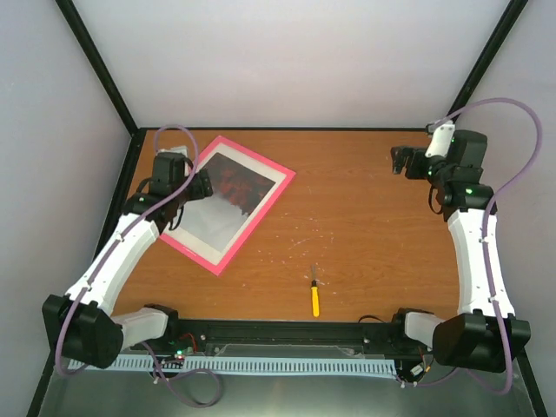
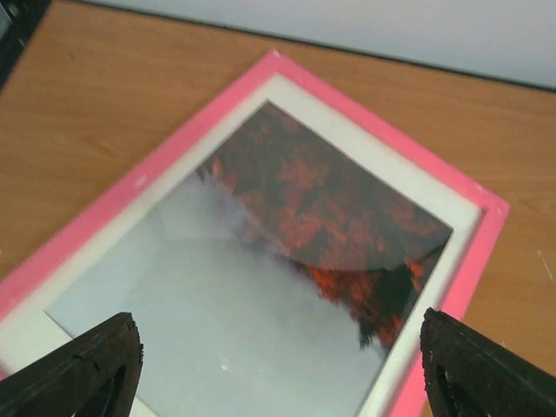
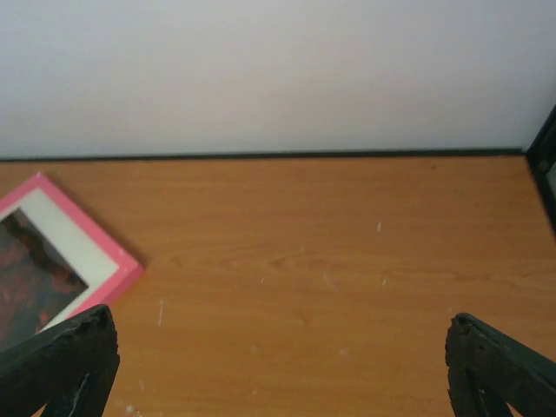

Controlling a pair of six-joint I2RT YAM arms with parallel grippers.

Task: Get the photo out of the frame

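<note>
Top external view: at the left, the left tool (image 1: 201,184) hangs released, jaws wide, over the pink frame (image 1: 254,224). The frame lies face up on the table (image 1: 365,226), with the photo (image 1: 230,195) inside under a glossy front. Turning the frame over probably comes first; grip 1 pink edge, not the glossy face. A screwdriver (image 1: 314,298) lies at the table's front edge. At the far right, the right tool (image 1: 398,161) is released too, holding nothing.

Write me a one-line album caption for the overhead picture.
Ready to start: left gripper hovers open over the pink frame holding the photo; right gripper open at far right; screwdriver lies nearby.
</note>
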